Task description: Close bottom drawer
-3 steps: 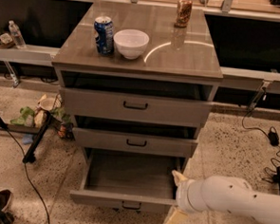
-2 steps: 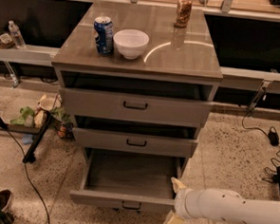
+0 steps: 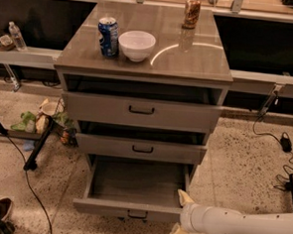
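The bottom drawer (image 3: 131,210) is the lowest of three grey wood-look drawers and is pulled far out, its deep grey box empty. Its flat front carries a small black bar handle (image 3: 137,215). My gripper (image 3: 181,216) is at the drawer front's right end, on a white arm (image 3: 239,225) that comes in from the lower right. One cream finger (image 3: 185,197) points up over the drawer's right front corner and the other (image 3: 176,233) hangs below the front, so the fingers are open across the front panel's right end.
The middle drawer (image 3: 140,148) and top drawer (image 3: 141,111) are slightly open. On the cabinet top stand a blue can (image 3: 108,36), a white bowl (image 3: 136,44) and a brown can (image 3: 192,11). A black stand leg (image 3: 38,144) and cables (image 3: 284,147) lie on the floor.
My arm has drawn lower and to the left along the drawer front, with the gripper now lower at its right corner. The drawer looks as far out as before.
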You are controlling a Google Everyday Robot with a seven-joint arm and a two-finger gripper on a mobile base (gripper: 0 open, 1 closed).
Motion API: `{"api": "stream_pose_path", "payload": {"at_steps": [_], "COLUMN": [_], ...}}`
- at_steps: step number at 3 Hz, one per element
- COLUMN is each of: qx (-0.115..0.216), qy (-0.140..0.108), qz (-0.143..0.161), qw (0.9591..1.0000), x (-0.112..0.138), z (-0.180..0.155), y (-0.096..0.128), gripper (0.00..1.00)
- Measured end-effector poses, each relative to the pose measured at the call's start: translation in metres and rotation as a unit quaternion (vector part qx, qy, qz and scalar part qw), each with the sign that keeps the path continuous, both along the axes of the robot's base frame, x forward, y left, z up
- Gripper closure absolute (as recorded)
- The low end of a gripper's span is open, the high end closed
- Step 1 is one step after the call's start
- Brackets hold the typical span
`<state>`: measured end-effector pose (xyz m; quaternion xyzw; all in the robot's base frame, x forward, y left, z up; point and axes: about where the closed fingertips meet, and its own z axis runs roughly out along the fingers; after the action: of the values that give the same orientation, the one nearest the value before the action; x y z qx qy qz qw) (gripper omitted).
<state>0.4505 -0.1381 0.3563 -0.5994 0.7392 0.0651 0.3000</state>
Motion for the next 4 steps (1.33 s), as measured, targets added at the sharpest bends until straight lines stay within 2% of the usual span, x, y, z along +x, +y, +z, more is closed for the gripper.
{"api": "stream_pose_path", "payload": {"at_steps": [1, 2, 3, 4], "qx": [-0.009, -0.041, -0.049, -0.025], "qy": [0.012, 0.008, 0.000, -0.005], "qz": [-0.016, -0.016, -0.018, -0.026], "qw": [0.9998, 0.9990, 0.9986, 0.9994], "x": [0.004, 0.008, 0.012, 0.012], "z": [-0.041, -0.088, -0.097, -0.109], "y": [-0.012, -0.025, -0.028, -0.025], "gripper": [0.00, 0.00, 0.00, 0.00]}}
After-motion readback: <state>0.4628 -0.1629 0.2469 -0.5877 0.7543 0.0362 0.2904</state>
